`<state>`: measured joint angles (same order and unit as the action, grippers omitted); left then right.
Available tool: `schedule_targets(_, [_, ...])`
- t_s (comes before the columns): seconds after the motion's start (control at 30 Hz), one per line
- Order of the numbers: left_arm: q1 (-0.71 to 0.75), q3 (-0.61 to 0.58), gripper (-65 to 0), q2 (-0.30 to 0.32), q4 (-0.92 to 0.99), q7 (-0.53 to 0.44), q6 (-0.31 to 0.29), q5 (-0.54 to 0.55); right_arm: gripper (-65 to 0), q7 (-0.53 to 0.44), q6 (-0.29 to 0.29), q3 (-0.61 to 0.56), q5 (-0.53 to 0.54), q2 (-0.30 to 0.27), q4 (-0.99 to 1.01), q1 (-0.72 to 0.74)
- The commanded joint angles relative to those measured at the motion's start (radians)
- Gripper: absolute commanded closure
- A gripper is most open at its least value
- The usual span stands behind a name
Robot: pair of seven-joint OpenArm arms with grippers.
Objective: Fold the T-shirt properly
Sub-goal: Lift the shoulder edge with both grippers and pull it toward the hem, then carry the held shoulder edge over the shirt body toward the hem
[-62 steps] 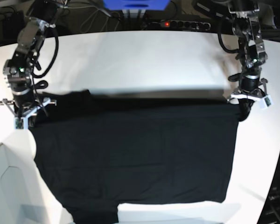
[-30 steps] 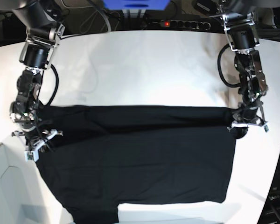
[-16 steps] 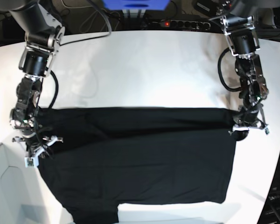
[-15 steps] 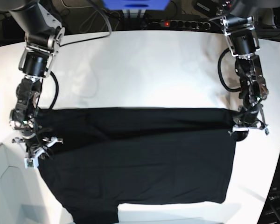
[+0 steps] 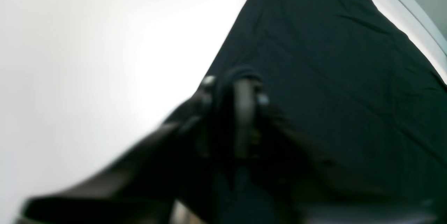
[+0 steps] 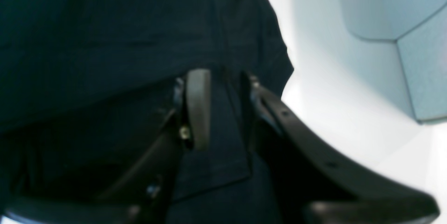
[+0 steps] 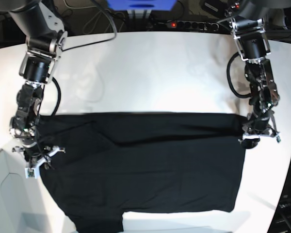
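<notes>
The black T-shirt [image 7: 145,165] lies spread on the white table [image 7: 150,73], plain side up, with its far edge a straight fold line. My left gripper [image 7: 254,138] is at the fold's right end. In the blurred left wrist view this gripper [image 5: 230,91] has its jaws slightly apart, and a hump of T-shirt [image 5: 331,60] cloth sits at the tips. My right gripper [image 7: 36,162] hovers above the fold's left end. In the right wrist view it [image 6: 223,88] is open, with T-shirt [image 6: 104,25] cloth below the pads [image 6: 197,109].
A power strip [image 7: 184,24] with a red light and cables lies along the table's far edge. A pale grey panel [image 7: 5,194] adjoins the near left corner, also seen as the panel [image 6: 401,7]. The table's right edge runs close to my left gripper.
Both grippers carried the shirt's far edge toward the near side and down onto the cloth. In the last half second both sets of jaws parted; the arms barely moved.
</notes>
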<state>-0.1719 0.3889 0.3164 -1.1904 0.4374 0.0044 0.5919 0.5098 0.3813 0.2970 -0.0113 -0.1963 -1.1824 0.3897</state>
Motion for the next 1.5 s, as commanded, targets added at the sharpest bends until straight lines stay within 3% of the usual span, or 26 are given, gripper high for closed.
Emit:
schedule_targets(0.0, [-0.021,0.005,-20.1,0.019,-0.013,-0.027,0.001,0.004,-19.5,-0.027,-0.012,0.001,0.01,-0.009,-0.017,0.033])
schedule_targets(0.1, [-0.018,0.005,-35.6,0.019,-0.023,-0.027,-0.001,0.009,-24.4,-0.027,-0.012,0.001,0.01,-0.013,-0.021,0.035])
schedule_targets(0.17, [-0.012,0.005,-40.7,0.019,-0.027,-0.027,-0.005,0.012,-25.7,-0.027,-0.012,0.005,0.01,-0.015,-0.024,0.033])
schedule_targets(0.47, [0.105,0.012,-41.2,0.019,-0.127,-0.032,-0.001,0.009,-26.5,-0.03,-0.012,0.011,0.01,-0.016,-0.097,-0.047])
schedule_targets(0.8, [0.097,0.008,-41.2,-0.009,0.008,-0.036,-0.005,0.006,-30.2,-0.032,-0.012,0.017,0.01,-0.018,-0.248,-0.189])
schedule_targets(0.97, [0.081,0.006,-40.4,-0.012,0.028,-0.036,-0.007,0.004,-30.2,-0.03,-0.006,0.117,0.012,-0.03,-0.248,-0.223])
schedule_targets(1.07, [0.081,0.012,-31.5,-0.012,0.028,-0.036,-0.007,0.004,-30.2,-0.032,-0.005,0.17,0.012,-0.048,-0.242,-0.239])
schedule_targets(1.23, [0.085,0.015,0.0,-0.01,0.028,-0.036,-0.001,0.006,-30.2,-0.032,-0.003,0.186,0.017,-0.087,-0.178,-0.246])
schedule_targets(1.47, [0.148,0.069,0.0,-0.012,-0.021,-0.035,-0.001,0.012,-30.2,-0.032,-0.003,0.184,0.017,-0.09,-0.136,-0.248])
